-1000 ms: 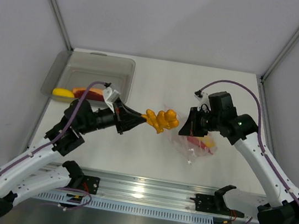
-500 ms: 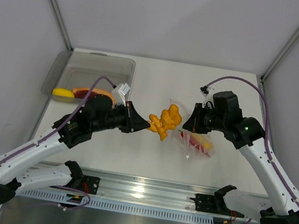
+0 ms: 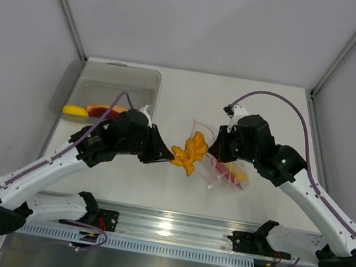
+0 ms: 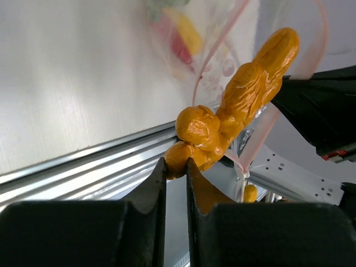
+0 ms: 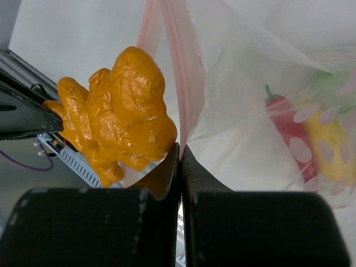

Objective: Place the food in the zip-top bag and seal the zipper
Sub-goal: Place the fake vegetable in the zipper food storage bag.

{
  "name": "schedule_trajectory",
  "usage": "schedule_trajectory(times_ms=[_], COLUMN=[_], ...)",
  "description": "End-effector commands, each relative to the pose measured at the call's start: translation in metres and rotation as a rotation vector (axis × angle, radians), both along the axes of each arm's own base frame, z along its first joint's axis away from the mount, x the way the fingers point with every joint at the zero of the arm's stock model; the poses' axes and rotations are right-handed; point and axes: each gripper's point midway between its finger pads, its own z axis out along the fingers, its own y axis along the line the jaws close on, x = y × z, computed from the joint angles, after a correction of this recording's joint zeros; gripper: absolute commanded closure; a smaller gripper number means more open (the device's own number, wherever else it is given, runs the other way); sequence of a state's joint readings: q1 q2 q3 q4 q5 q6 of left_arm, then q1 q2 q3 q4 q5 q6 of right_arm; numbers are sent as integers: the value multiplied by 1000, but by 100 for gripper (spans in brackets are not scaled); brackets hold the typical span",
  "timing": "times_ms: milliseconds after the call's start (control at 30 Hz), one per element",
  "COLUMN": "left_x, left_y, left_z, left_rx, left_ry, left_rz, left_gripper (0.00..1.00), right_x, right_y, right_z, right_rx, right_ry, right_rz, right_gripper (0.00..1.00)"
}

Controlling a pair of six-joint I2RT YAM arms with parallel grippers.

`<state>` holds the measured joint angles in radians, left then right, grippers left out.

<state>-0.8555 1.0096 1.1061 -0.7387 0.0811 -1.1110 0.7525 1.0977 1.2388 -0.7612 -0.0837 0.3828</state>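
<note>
My left gripper (image 3: 165,154) (image 4: 176,162) is shut on a lumpy orange toy food (image 3: 189,151) (image 4: 239,105) (image 5: 119,117), held in the air at the mouth of the zip-top bag (image 3: 226,170) (image 5: 256,105). My right gripper (image 3: 213,150) (image 5: 181,149) is shut on the bag's pinkish-red zipper (image 5: 181,78) (image 4: 219,50), lifting that edge. Inside the clear bag lie a red chili (image 5: 286,130) and a yellow piece (image 5: 328,147), with a hint of green beside them. A yellow food (image 3: 75,111) and an orange-red slice (image 3: 105,109) lie in the tray.
A grey translucent tray (image 3: 108,90) stands at the back left of the white table. A metal rail (image 3: 171,229) runs along the near edge. Frame posts and grey walls close in the sides and back.
My left gripper has carried the orange food a little lower, up against the bag's mouth. My right gripper has shifted left and nearer, holding the zipper edge toward the food.
</note>
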Motion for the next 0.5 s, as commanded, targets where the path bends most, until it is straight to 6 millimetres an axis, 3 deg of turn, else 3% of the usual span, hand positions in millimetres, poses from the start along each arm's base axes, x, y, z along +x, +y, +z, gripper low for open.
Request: schedule_trajectory(times_ms=[0, 267, 467], left_x=[-7, -18, -21], left_y=[5, -1, 13], left_z=[12, 0, -5], left_rx=[35, 104, 190], left_ry=[71, 258, 308], left_rz=[29, 42, 80], left_gripper=[99, 99, 99], right_x=[4, -1, -2], right_y=[6, 12, 12], right_z=[11, 4, 2], right_rx=[4, -51, -91], right_ry=[-102, -149, -182], right_rz=[-1, 7, -12], right_gripper=[100, 100, 100])
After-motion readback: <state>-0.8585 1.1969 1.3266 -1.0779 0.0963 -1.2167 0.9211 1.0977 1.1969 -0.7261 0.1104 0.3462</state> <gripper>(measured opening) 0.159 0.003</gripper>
